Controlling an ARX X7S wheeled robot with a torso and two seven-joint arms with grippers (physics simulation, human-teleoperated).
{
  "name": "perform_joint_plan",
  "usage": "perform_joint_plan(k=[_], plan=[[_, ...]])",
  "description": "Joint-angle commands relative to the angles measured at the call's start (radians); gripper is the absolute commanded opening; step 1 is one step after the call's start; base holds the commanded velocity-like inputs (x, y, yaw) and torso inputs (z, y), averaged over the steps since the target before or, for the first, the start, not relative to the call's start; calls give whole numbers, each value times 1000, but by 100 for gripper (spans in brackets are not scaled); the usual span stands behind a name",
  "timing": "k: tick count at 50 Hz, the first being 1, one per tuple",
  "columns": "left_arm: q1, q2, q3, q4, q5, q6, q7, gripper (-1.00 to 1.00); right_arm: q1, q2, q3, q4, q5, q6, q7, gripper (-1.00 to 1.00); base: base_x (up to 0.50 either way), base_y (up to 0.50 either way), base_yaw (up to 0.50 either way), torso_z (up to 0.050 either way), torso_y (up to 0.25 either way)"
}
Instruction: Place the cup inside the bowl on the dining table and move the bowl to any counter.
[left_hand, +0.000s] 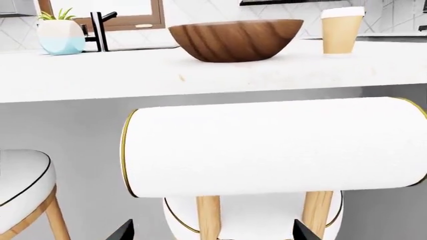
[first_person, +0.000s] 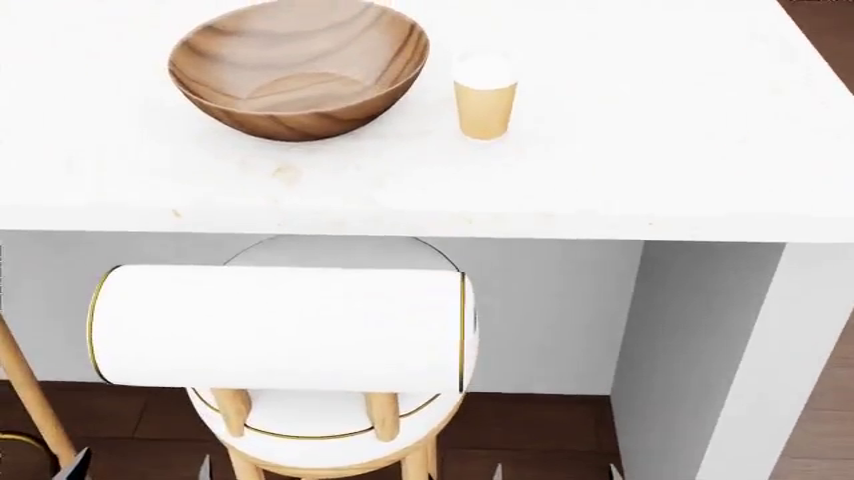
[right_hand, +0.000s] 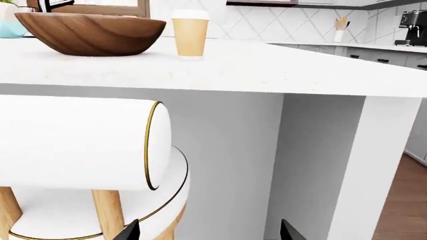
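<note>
nothing of the task is done yet. the small tan paper cup with a white lid (first_person: 485, 97) stands upright on the plain white dining table (first_person: 641, 150), just beside the wide brown wooden bowl (first_person: 299, 68) but apart from it, and the bowl is empty. both arms hang low, below the tabletop, near a white cushioned stool with wooden legs (first_person: 287, 340). the left gripper (left_hand: 212, 235) and right gripper (right_hand: 208, 234) each show dark fingertips spread apart, holding nothing. putting the cup in the bowl and carrying the bowl to a counter both remain.
</note>
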Motion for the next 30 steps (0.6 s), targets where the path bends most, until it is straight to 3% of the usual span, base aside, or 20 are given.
perform_joint_plan(k=[1, 30], plan=[[1, -7, 4, -3, -6, 18, -1, 100, 2, 4, -5, 5, 7, -4, 6, 100, 0, 0, 0, 50, 0], [-5, -16, 22, -4, -10, 21, -18, 100, 6, 15, -20, 5, 20, -7, 20, 100, 0, 0, 0, 50, 0]])
